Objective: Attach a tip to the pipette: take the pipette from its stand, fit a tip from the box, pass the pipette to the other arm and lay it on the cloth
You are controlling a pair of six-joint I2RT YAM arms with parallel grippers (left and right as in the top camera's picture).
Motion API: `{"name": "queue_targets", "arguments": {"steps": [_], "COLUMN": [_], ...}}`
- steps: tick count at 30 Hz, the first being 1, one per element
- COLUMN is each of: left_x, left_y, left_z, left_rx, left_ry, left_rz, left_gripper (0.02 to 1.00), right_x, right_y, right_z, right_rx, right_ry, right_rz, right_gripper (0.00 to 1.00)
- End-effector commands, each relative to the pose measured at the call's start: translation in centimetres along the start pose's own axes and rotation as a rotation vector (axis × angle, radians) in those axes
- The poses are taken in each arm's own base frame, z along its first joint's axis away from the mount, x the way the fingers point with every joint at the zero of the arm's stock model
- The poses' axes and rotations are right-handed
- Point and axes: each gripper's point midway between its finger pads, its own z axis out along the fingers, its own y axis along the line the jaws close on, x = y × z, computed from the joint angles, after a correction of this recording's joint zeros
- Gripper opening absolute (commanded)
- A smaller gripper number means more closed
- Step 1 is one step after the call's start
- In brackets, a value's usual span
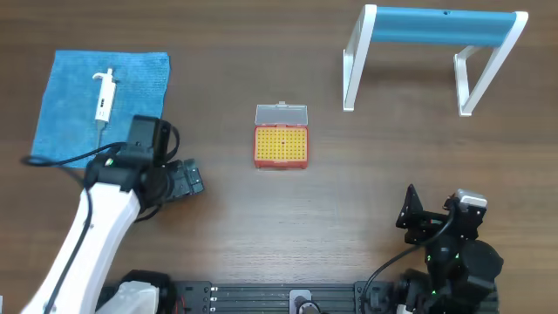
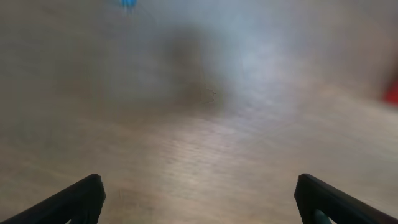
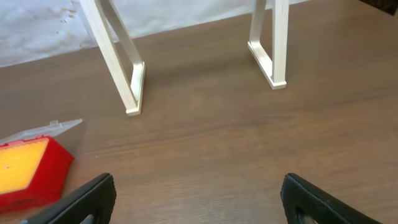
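Top view: the pipette (image 1: 104, 96) lies on the blue cloth (image 1: 61, 126) at the top left of the surface (image 1: 261, 227). It sits well inside the cloth's edges, white body roughly along its length. Whether it carries a tip is too small to tell.

The left fingers (image 2: 71, 202) are spread wide and hold nothing. The left wrist view gives blurred wood between them, plus a blue speck and a red sliver at the frame edges. The top view places them just off the cloth's near right corner, between the cloth and the tip box (image 1: 281, 146), touching neither.

The right fingers (image 3: 84, 199) are also spread and hold nothing. The right wrist view gives the feet of the stand (image 3: 132, 81) flat on the wood. It also shows the box side-on: red body, yellow top, clear lid tipped back. The top view adds the stand's blue crossbar on white legs at top right, and the box lid lying open on the far side.

Room to move:
- A broad strip of wood runs between the box and the stand.
- Another runs between the box and both arm bases.
- The right fingers sit by their base, well apart from the box and the stand.
- The cloth's left edge is near the frame edge.
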Motion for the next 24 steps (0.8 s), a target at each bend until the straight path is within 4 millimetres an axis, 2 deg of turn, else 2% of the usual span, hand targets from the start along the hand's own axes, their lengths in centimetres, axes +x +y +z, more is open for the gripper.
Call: {"name": "queue_targets", "arguments": {"steps": [1,4,6,8,13,15,20,22,24], "left_x": [-0.9,-0.7,-0.2,0.6,2.9,3.3,3.4,2.5,0.5], "left_y": [-0.1,0.0,0.3,0.7,2.0,2.6,2.3,2.1,1.6], "left_z": [-4.3,-6.3,-6.8,-6.5,-4.1,-3.8,-5.0,-6.2,-8.5], "left_rx": [0.089,0.139,0.159,0.168,0.163,0.143,0.202,0.237,0.270], "left_ry": [-0.207,-0.299,-0.335,-0.352,-0.348,-0.354,-0.421,-0.499,-0.662], "left_rz": [-0.006,-0.008,-0.008,-0.009,-0.010,-0.013,-0.016,-0.043,0.012], "left_gripper": [0.991,0.989,0.989,0.989,0.991,0.991,0.989,0.996,0.993], "right_x": [1.3,2.3,2.9,3.3,4.0,4.2,4.2,4.2,4.2], "right_y": [-0.4,-0.4,-0.4,-0.5,-0.5,-0.5,-0.5,-0.5,-0.5], "right_z": [0.0,0.0,-0.1,-0.1,-0.2,-0.3,-0.3,-0.3,-0.3], "right_rx": [0.019,0.021,0.023,0.024,0.026,0.026,0.026,0.026,0.026], "right_ry": [0.041,0.082,0.107,0.123,0.152,0.159,0.159,0.159,0.159], "right_rz": [0.024,0.033,0.039,0.044,0.050,0.052,0.052,0.052,0.052], "right_gripper": [0.858,0.858,0.858,0.858,0.858,0.858,0.858,0.858,0.858]}}
